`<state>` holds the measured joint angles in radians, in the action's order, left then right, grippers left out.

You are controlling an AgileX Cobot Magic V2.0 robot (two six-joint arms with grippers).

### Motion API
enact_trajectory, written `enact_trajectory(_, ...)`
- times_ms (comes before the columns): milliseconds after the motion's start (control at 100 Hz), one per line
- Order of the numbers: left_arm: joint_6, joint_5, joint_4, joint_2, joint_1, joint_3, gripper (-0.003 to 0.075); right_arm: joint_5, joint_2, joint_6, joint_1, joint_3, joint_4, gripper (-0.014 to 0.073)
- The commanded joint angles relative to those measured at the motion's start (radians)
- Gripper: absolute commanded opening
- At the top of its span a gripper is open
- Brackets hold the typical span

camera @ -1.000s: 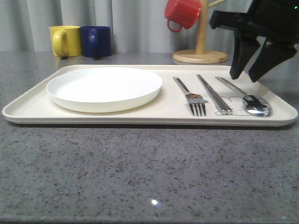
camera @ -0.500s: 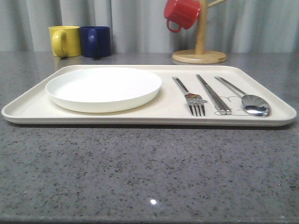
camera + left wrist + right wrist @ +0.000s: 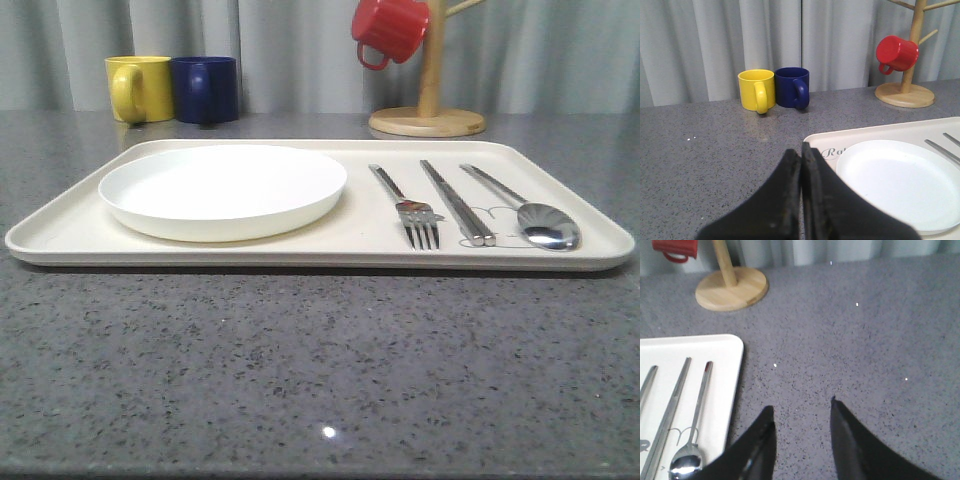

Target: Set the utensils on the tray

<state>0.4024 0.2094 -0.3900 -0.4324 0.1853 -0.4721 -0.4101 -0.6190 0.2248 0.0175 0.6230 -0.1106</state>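
Observation:
The cream tray (image 3: 60, 232) lies across the grey table with a round white plate (image 3: 222, 187) on its left half. On its right half lie the fork (image 3: 406, 205), the pair of chopsticks (image 3: 456, 201) and the spoon (image 3: 530, 214), side by side. In the left wrist view my left gripper (image 3: 801, 150) is shut on nothing, just off the tray's (image 3: 880, 134) near left corner beside the plate (image 3: 902, 182). In the right wrist view my right gripper (image 3: 802, 407) is open over bare table, right of the tray (image 3: 725, 347), where the spoon (image 3: 692, 440) and chopsticks (image 3: 669, 412) lie.
A yellow mug (image 3: 139, 87) and a navy mug (image 3: 205, 88) stand at the back left behind the tray. A wooden mug tree (image 3: 428, 110) with a red mug (image 3: 389, 29) hanging on it stands at the back right. Grey curtains close off the back.
A few seconds ago my right gripper hung open above the spoon at the tray's right end; it has since drawn back out of the front view. The utensils lie unmoved.

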Motion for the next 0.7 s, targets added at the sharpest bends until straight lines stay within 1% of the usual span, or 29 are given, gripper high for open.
enact_trajectory(0,0.000,-0.078,-0.007,-0.006,0.006,-0.029,-0.0018,0.191,0.089,-0.015,-0.006,-0.047,-0.017,0.0290)
enact_trajectory(110,0.000,-0.078,-0.007,-0.006,0.006,-0.029,-0.0018,0.317,0.173,-0.015,-0.006,-0.119,-0.017,0.0286)
enact_trajectory(200,0.000,-0.078,-0.007,-0.006,0.006,-0.029,-0.0018,0.348,0.205,-0.015,-0.006,-0.152,-0.017,0.0260)
enact_trajectory(270,0.000,-0.078,-0.007,-0.006,0.006,-0.029,-0.0018,0.346,0.207,-0.015,-0.006,-0.167,-0.017,0.0199)
enact_trajectory(340,0.000,-0.078,-0.007,-0.006,0.006,-0.029,-0.0018,0.345,0.207,-0.015,-0.006,-0.175,-0.017,0.0118)
enact_trajectory(460,0.000,-0.078,-0.007,-0.006,0.006,-0.029,-0.0018,0.346,0.207,-0.015,-0.006,-0.176,-0.017,-0.0050)
enact_trajectory(490,0.000,-0.078,-0.007,-0.006,0.006,-0.029,-0.0018,0.347,0.207,-0.015,-0.006,-0.176,-0.017,-0.0074)
enact_trajectory(530,0.000,-0.078,-0.007,-0.006,0.006,-0.029,-0.0018,0.347,0.207,-0.015,-0.006,-0.176,-0.017,-0.0063)
enact_trajectory(690,0.000,-0.078,-0.007,-0.006,0.006,-0.029,-0.0018,0.345,0.207,-0.015,-0.006,-0.176,-0.017,-0.0069)
